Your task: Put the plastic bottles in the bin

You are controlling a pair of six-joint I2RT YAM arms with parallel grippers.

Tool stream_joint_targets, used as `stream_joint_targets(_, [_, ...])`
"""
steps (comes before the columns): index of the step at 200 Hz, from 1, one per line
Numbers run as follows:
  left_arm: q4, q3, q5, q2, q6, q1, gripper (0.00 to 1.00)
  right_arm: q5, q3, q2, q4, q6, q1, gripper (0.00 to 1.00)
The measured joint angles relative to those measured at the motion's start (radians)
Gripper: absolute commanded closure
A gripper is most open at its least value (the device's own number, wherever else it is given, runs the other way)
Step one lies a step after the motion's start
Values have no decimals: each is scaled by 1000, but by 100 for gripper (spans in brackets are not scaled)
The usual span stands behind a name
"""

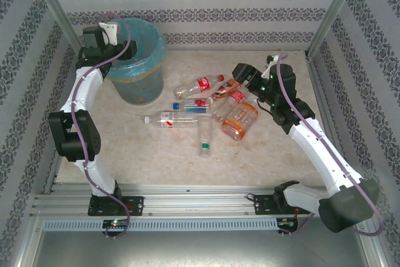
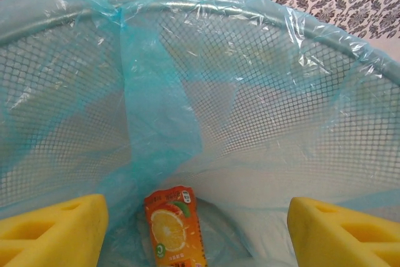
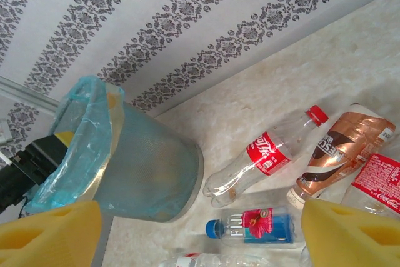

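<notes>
Top external view, reading from the left of the frame: your left gripper [image 1: 122, 48] hangs over the mouth of the bin [image 1: 142, 89]. The bin stands on the table [image 1: 275, 154] in the upper left and is lined with a blue bag [image 1: 156, 48]. Right of the bin, the plastic bottles lie on their sides around the middle of the table. A clear red-labelled bottle [image 1: 169, 119] is below and right of the bin, with a blue-labelled bottle [image 1: 190, 104] just above it and a red-capped cola bottle [image 1: 201, 85] higher up. A green-capped bottle [image 1: 204, 137] lies lowest. Further right are a brown coffee bottle [image 1: 226, 88] and, furthest right, an orange bottle [image 1: 240, 121]. Your right gripper [image 1: 240, 72] hovers at the upper right edge of that cluster, just beside the brown coffee bottle. Left wrist view: you look down into the bin. The yellow pads [image 2: 53, 229] stand wide apart at the bottom corners with nothing held between them. An orange-labelled bottle [image 2: 175, 226] lies at the bottom of the bag, below them. Right wrist view: the bin sits at the left of the frame with the left gripper at its rim. The red-capped cola bottle, blue-labelled bottle and brown coffee bottle lie to its right. The right gripper's foam pads [image 3: 353, 232] are spread wide and empty above the table.
</notes>
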Motion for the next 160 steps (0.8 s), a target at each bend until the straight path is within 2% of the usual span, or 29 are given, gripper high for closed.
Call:
stream_joint_targets(43, [0, 10, 4, 0, -10, 0, 24, -2, 16, 31, -20, -2, 0, 18])
stream_joint_targets(96, [-2, 16, 24, -55, -46, 0, 25, -12, 158, 135, -184, -74, 20, 22])
stream_joint_targets(135, [-30, 16, 9, -195, -51, -10, 25, 30, 270, 178, -336, -159, 154, 23])
stream_joint_targets(160, [-58, -12, -31, -325, -29, -63, 24, 88, 298, 203, -428, -191, 257, 23])
